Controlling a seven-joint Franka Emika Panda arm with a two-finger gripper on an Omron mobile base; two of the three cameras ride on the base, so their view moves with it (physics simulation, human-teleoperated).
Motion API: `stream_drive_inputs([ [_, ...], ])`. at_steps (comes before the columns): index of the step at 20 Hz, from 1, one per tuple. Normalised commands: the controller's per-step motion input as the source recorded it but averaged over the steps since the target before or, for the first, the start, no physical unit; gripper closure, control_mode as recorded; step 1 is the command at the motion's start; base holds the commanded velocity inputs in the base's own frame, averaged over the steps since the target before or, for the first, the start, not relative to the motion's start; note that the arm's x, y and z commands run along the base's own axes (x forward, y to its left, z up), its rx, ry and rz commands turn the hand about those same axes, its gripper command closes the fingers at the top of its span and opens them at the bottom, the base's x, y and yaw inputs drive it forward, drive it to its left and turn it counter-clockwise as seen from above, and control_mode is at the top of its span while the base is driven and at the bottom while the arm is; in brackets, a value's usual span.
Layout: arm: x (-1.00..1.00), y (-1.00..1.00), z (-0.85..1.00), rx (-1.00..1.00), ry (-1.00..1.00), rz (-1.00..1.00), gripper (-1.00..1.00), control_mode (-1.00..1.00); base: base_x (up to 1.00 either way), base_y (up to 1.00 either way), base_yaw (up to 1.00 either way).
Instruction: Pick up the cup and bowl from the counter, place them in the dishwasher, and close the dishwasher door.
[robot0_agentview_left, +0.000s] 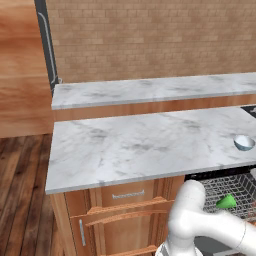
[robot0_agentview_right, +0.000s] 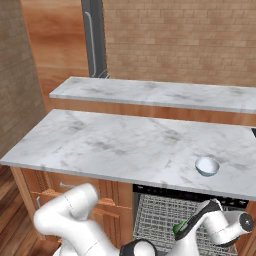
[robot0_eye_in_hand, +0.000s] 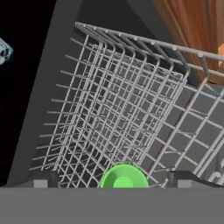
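Green cup (robot0_eye_in_hand: 124, 178) between wide-open claw (robot0_eye_in_hand: 112, 180)

Ledge (robot0_agentview_left: 150, 90): long narrow marble slab, set behind and above main worktop, wood strip beneath its front edge. Brick wall (robot0_agentview_left: 150, 35): tan, behind ledge. Wood panel (robot0_agentview_left: 22, 65): tall, at ledge's left end. Dark post (robot0_agentview_left: 47, 45) with pale bar handle: upright between panel and brick. Floor (robot0_agentview_left: 20, 195): dark wood planks, lower left.
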Motion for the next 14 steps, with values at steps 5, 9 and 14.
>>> stream_drive_inputs([
  [5, 0.00, -0.26, 0.50, 0.23, -0.03, 0.00, -1.00, -1.00, 0.00, 0.00, 0.00],
  [9, 0.00, -0.16, 0.56, 0.13, -0.03, 0.00, -1.00, -1.00, 0.00, 0.00, 0.00],
  [14, 0.00, -0.09, 0.62, 0.08, -0.03, 0.00, -1.00, -1.00, 0.00, 0.00, 0.00],
])
